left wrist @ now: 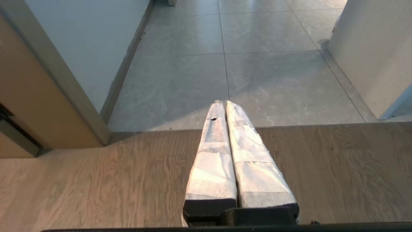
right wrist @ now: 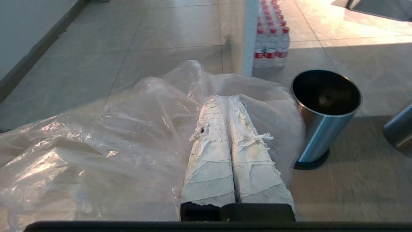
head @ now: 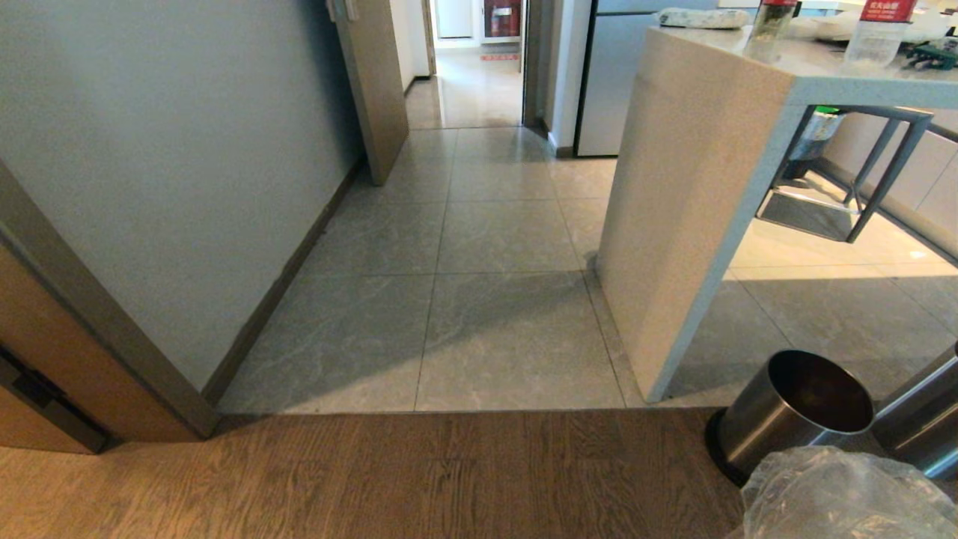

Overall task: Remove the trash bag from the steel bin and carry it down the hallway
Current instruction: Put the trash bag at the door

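The clear crinkly trash bag (head: 846,494) is out of the steel bin (head: 786,412) and billows at the lower right of the head view. In the right wrist view the trash bag (right wrist: 112,138) spreads around my right gripper (right wrist: 227,96), which is shut on its film. The steel bin (right wrist: 322,122) stands upright on the wood floor just beside it, its inside dark. My left gripper (left wrist: 224,102) is shut on nothing, over the edge where wood meets tile. The hallway (head: 479,247) of grey tiles runs straight ahead.
A pale counter block (head: 673,187) borders the hallway's right side, a grey wall (head: 187,150) and brown door frame (head: 75,322) its left. A second steel cylinder (head: 920,427) stands beside the bin. A pack of red-capped bottles (right wrist: 270,42) sits by the counter. An open door (head: 374,82) stands far ahead.
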Controlling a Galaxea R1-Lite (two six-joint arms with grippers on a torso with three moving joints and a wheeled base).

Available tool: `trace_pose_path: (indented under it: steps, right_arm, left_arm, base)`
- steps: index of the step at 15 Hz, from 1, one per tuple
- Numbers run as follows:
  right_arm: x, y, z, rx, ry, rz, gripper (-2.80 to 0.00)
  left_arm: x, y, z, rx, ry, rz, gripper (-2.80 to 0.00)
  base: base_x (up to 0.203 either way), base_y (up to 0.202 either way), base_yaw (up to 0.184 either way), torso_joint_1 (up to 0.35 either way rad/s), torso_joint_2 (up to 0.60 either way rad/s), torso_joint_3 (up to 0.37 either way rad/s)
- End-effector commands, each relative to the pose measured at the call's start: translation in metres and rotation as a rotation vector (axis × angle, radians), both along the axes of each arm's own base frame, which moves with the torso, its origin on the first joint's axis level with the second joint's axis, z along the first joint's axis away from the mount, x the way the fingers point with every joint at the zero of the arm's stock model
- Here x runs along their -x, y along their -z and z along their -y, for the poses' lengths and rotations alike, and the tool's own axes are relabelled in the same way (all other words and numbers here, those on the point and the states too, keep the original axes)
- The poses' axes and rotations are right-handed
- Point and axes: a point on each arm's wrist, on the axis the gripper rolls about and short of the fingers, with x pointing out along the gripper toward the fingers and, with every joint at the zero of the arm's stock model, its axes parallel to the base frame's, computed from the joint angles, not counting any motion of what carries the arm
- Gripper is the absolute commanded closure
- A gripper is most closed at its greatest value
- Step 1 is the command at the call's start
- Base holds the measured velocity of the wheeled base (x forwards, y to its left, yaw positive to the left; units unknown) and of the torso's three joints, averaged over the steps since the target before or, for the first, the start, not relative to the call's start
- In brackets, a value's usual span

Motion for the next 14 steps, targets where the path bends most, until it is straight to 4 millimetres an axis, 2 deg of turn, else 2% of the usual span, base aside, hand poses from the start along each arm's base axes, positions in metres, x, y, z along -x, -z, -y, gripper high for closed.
trace_pose_path:
  steps: [1, 9, 14]
  right_arm:
    - [-0.0002, 0.0003, 0.0000, 0.000, 0.000, -0.002, 0.00]
    - [-0.0002, 0.0003, 0.0000, 0.000, 0.000, -0.002, 0.00]
    - [-0.0002, 0.0003, 0.0000, 0.000, 0.000, -0.002, 0.00]
  left_arm:
    - [0.0000, 0.0002, 0.0000, 0.001, 0.000, -0.002, 0.00]
    - [0.0000, 0.0000, 0.0000, -0.001, 0.000, 0.000, 0.00]
    - [-0.0001, 0.0001, 0.0000, 0.002, 0.000, 0.000, 0.00]
  base:
    - [0.000, 0.000, 0.000, 0.000, 0.00, 0.000]
    - [0.000, 0.000, 0.000, 0.000, 0.00, 0.000]
    - [0.169, 0.000, -0.001, 0.001, 0.00, 0.002]
